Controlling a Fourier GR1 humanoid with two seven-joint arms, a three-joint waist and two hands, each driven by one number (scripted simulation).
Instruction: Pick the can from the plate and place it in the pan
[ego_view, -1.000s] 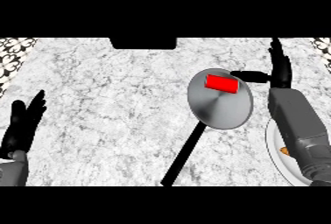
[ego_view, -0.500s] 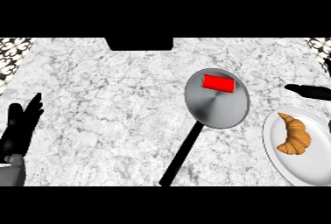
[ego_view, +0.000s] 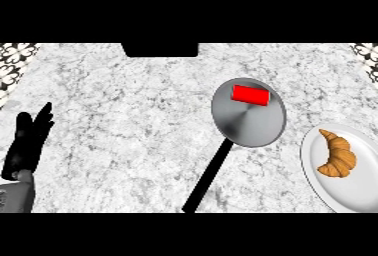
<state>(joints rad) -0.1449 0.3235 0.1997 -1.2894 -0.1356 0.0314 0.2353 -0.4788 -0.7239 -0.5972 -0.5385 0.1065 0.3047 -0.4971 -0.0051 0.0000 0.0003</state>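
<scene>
A red can (ego_view: 249, 95) lies on its side in the grey pan (ego_view: 247, 122), near the pan's far rim. The pan's black handle (ego_view: 207, 177) points toward the lower left. At the right edge sits a white plate (ego_view: 356, 185) with a brown croissant (ego_view: 337, 154) on it. My left hand (ego_view: 26, 142) rests open at the left edge, fingers up, far from the pan. My right hand does not show in the head view.
The grey marble counter (ego_view: 125, 110) stretches between my left hand and the pan. A dark rectangular block (ego_view: 159, 49) sits at the counter's far edge. Patterned tiles (ego_view: 13, 62) show at the far corners.
My right arm has drawn back off the right side and left the view, uncovering the plate and croissant. The can stays in the pan. My left hand has barely moved.
</scene>
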